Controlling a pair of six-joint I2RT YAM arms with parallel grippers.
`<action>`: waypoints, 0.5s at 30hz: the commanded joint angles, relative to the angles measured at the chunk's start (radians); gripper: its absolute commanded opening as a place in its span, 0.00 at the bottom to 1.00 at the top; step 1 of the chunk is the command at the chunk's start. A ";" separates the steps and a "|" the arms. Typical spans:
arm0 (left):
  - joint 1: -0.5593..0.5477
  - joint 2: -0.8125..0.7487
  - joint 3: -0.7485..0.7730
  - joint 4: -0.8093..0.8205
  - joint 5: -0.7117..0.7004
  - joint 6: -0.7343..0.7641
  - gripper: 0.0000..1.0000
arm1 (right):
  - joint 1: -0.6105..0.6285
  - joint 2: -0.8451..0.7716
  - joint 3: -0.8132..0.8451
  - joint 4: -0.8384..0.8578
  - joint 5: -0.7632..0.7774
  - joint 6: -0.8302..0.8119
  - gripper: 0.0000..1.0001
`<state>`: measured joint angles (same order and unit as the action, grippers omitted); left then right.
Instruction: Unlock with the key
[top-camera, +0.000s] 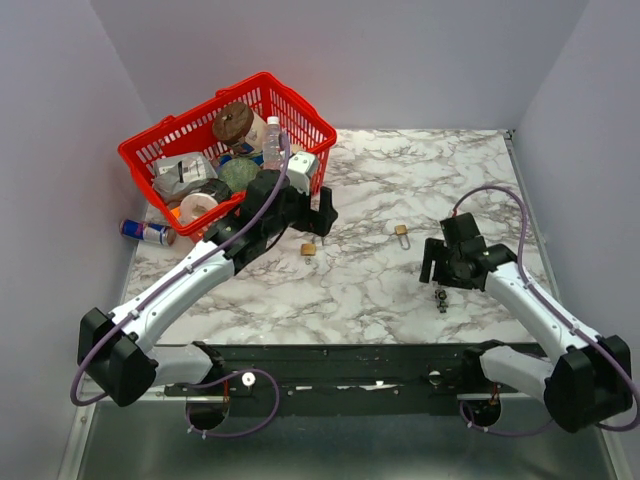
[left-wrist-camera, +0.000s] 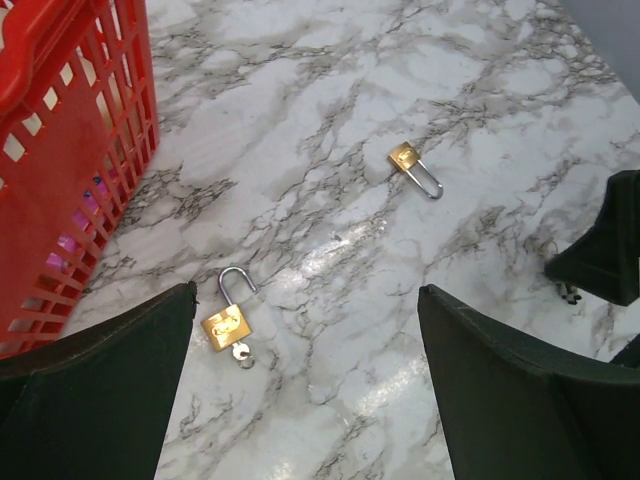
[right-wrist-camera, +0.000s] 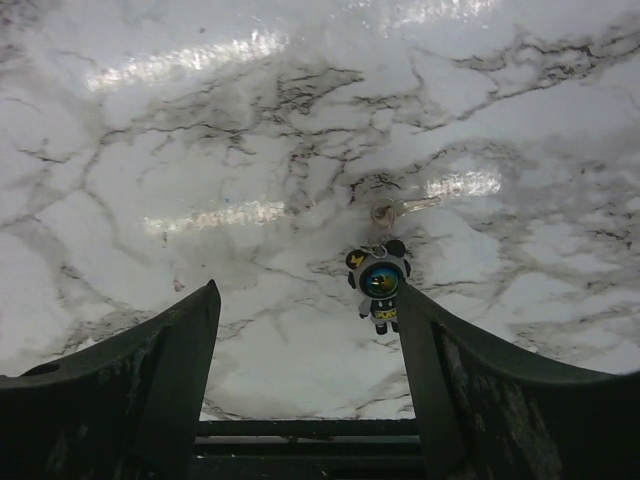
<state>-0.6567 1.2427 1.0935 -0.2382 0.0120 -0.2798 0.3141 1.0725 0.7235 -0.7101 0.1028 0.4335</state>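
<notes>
A small key (right-wrist-camera: 403, 207) on a ring with a dark astronaut charm (right-wrist-camera: 381, 279) lies on the marble just ahead of my right gripper (right-wrist-camera: 305, 300), which is open and empty; the charm lies below the right finger's tip. The key also shows in the top view (top-camera: 441, 298). A brass padlock (left-wrist-camera: 226, 325) with its shackle swung open and a small silver key (left-wrist-camera: 241, 352) in its base lies by my left gripper (left-wrist-camera: 307, 320), open and empty above the table. A second brass padlock (left-wrist-camera: 405, 157), shackle closed, lies farther out. Top view: left gripper (top-camera: 318, 216), right gripper (top-camera: 437, 266).
A red basket (top-camera: 190, 112) full of groceries stands at the back left; its wall (left-wrist-camera: 60, 150) is close to my left gripper. A blue can (top-camera: 146, 232) lies beside it. The black rail (top-camera: 350, 365) runs along the table's near edge.
</notes>
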 joint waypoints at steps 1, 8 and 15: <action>-0.008 -0.020 0.006 0.033 0.083 -0.047 0.99 | -0.004 0.056 0.040 -0.075 0.084 0.036 0.75; -0.008 -0.069 -0.001 0.036 0.075 -0.039 0.99 | -0.004 0.170 0.053 -0.101 0.103 0.063 0.72; -0.008 -0.069 0.000 0.036 0.080 -0.039 0.99 | -0.004 0.254 0.063 -0.054 0.092 0.071 0.72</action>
<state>-0.6613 1.1858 1.0935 -0.2230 0.0654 -0.3119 0.3138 1.2770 0.7547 -0.7769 0.1722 0.4835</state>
